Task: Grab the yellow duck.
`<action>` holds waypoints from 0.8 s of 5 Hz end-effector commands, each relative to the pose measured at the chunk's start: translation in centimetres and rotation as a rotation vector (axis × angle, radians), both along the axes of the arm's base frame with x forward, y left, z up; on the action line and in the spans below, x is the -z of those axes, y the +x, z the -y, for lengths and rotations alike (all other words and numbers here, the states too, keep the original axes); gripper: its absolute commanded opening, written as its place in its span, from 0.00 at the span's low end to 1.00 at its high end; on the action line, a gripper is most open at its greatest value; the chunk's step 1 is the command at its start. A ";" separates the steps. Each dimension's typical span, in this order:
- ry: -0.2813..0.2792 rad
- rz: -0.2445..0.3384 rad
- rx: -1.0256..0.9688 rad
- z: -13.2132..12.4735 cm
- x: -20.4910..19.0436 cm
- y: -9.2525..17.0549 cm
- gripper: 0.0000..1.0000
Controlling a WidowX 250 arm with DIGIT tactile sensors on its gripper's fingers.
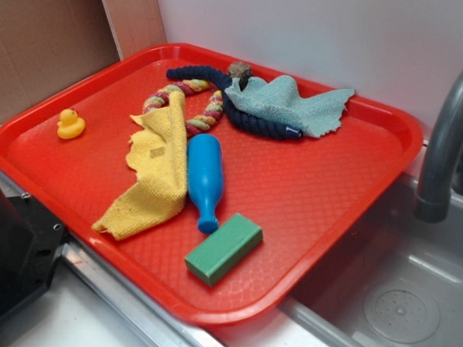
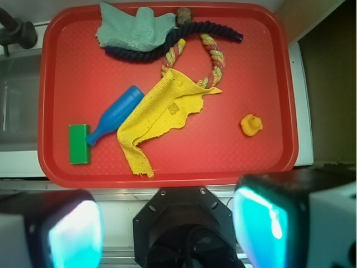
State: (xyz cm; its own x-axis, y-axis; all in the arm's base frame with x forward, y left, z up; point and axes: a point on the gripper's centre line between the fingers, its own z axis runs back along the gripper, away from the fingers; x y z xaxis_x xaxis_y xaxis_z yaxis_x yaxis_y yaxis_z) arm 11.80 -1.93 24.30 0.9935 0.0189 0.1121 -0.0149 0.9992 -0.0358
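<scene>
Red plastic is filling both views: the tray [image 2: 167, 167] is carrying everything, its raised rim running all round. In the wrist view the yellow duck [image 2: 251, 124] is sitting alone toward 3 o'clock on the tray, with bare red floor on every side of it and the right rim near. The yellow cloth [image 2: 159, 114] is lying well apart from it at centre, partly overlapping the multicoloured rope ring [image 2: 213, 56]. The blue bottle [image 2: 115, 114] is lying on its side touching the cloth's left edge, its neck pointing at the green block [image 2: 79, 143]. At 12 o'clock the teal cloth [image 2: 134, 28] is covering part of the dark blue rope [image 2: 217, 29]. The tool [image 2: 167, 229] is hanging off the tray at 6 o'clock, its blurred fingers [image 2: 75, 234] standing wide apart, gripping nothing. In the exterior view the sink faucet [image 1: 445, 143] is being cut off at the right edge.
</scene>
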 end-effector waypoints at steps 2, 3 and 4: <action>0.036 -0.020 -0.250 -5.0 5.0 -0.7 1.00; 0.053 0.015 -0.501 -9.4 8.8 -1.3 1.00; 0.033 0.045 -0.733 -11.6 13.4 -0.1 1.00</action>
